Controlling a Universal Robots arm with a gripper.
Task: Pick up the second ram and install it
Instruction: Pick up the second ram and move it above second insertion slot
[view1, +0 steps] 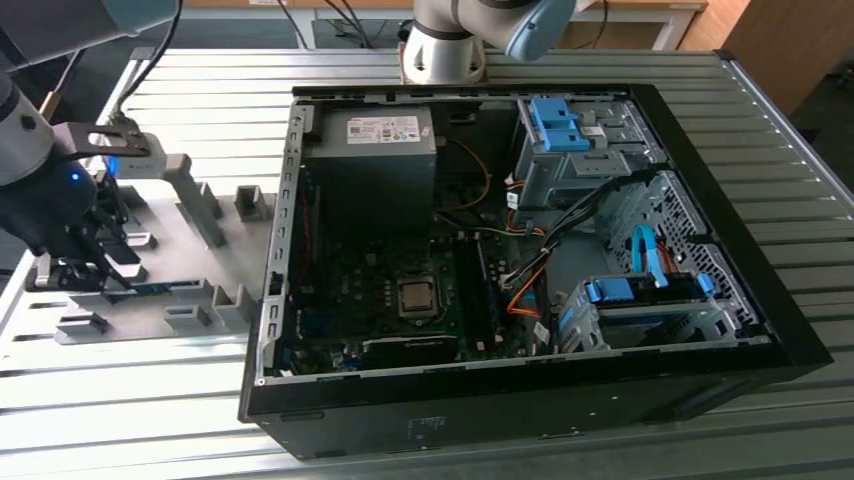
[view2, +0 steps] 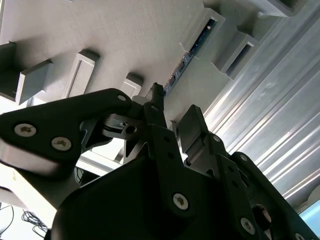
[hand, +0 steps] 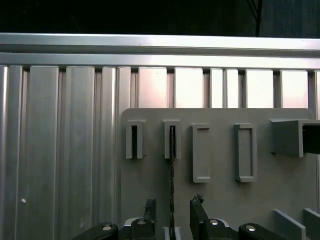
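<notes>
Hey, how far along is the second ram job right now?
Done: only the approach; the gripper is at the grey holder plate. In hand: its open fingers straddle the second ram, which stands edge-on in its slot, not yet gripped. Left: the lift, and seating it in the computer case.

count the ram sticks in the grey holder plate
1. The second ram stands on edge in a slot of the grey holder plate, between the gripper's open fingers. The slot beside it looks empty; the arm may hide others.
</notes>
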